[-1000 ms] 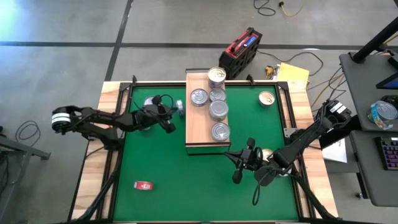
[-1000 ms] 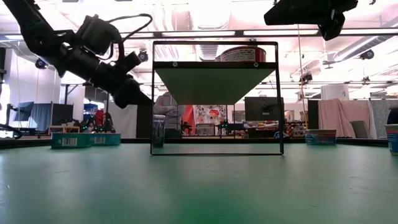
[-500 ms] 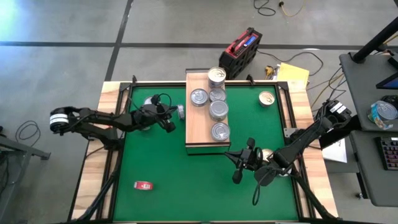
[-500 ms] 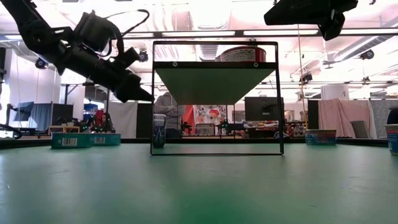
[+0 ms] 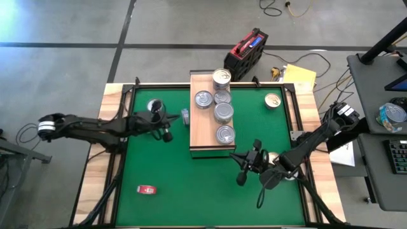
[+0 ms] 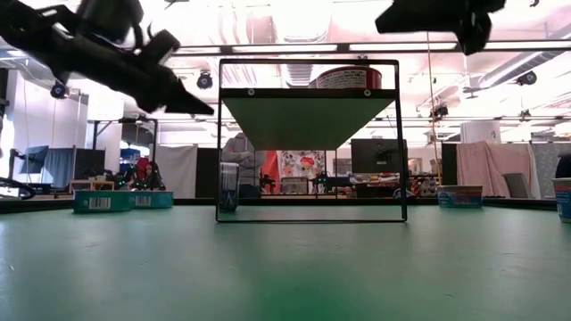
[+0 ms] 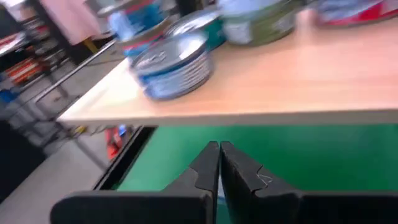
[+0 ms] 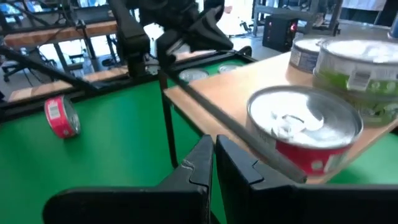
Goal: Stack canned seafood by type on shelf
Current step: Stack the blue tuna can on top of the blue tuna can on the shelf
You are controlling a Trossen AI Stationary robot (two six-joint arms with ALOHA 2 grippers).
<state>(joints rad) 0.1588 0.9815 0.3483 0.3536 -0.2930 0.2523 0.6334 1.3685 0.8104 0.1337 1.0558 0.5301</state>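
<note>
The left gripper [image 5: 166, 135] was seen with its fingers pressed together and nothing held, raised above the green mat [image 5: 172, 184] just beside the shelf's [image 5: 202, 137] left edge. A silver-lidded can [image 5: 154, 105] was found on the mat behind it, and another can [image 5: 184, 116] lay tipped against the shelf's side. The right gripper [image 5: 240, 180] was likewise closed and empty, positioned near the shelf's front corner, with a can [image 5: 272, 157] beside that arm. More than five cans [image 5: 224, 112], some stacked, were set on the shelf, toward its right side. A gold-lidded can [image 5: 273, 100] was placed apart at the mat's far right, and a small red object [image 5: 147, 189] at the near left.
</note>
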